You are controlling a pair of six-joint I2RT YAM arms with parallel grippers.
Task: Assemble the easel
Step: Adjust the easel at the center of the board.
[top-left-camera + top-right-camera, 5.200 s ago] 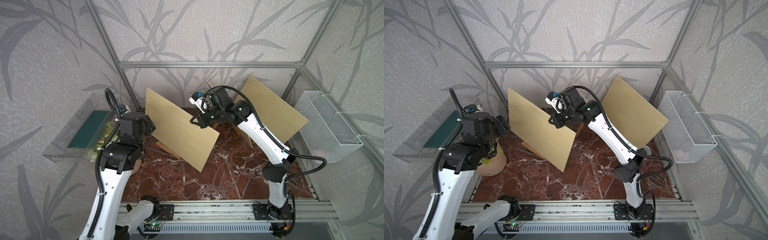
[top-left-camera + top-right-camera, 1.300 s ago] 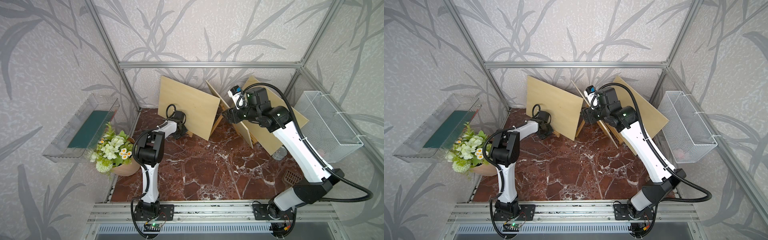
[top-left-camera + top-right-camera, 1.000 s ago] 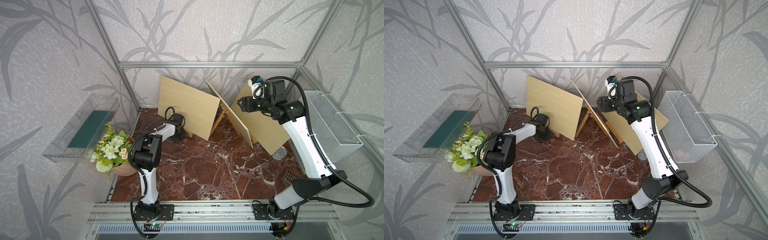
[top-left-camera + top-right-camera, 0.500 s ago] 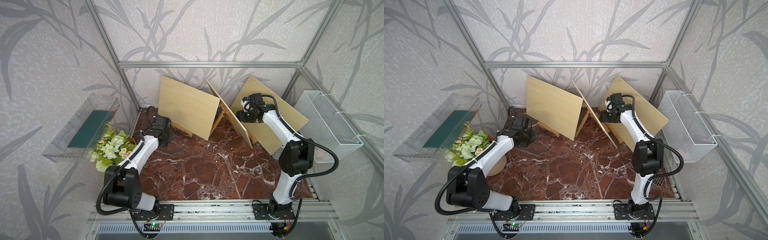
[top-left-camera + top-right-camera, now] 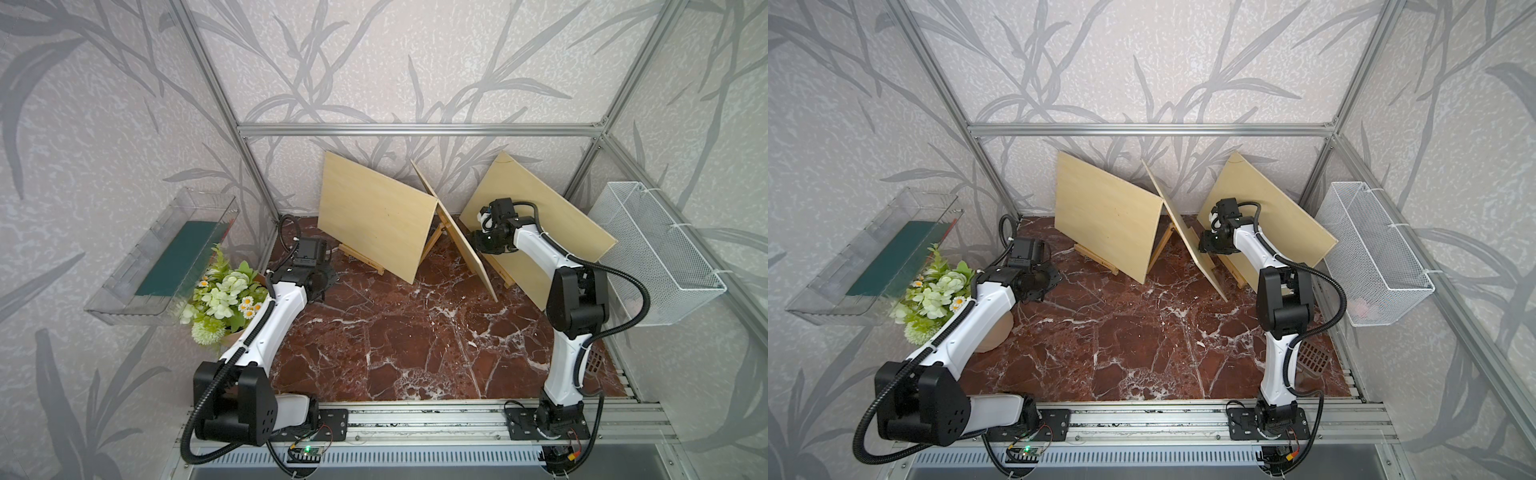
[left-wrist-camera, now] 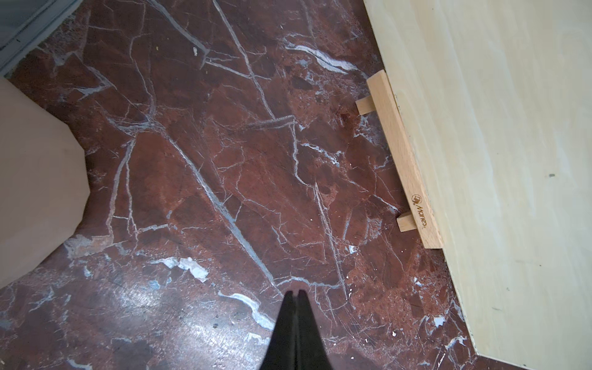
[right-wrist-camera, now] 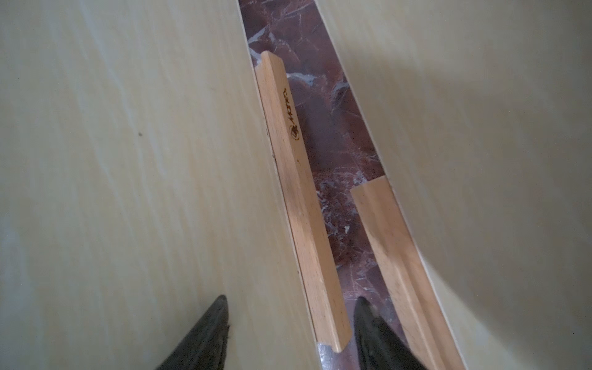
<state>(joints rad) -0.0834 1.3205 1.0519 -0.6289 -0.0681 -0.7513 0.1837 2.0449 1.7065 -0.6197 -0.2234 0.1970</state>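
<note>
Both arms have folded down low since earlier. My left gripper [image 6: 295, 293], pressed shut and empty, hovers left of the middle board [image 5: 457, 241]; my right gripper [image 7: 291, 307] stands spread astride that board's easel ledge [image 7: 301, 198]. Seating isn't finished; I am still nudging the board left.

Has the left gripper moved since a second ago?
Yes. The left gripper has drawn back from the nearest pale plywood board, toward the pot of white flowers.
</note>
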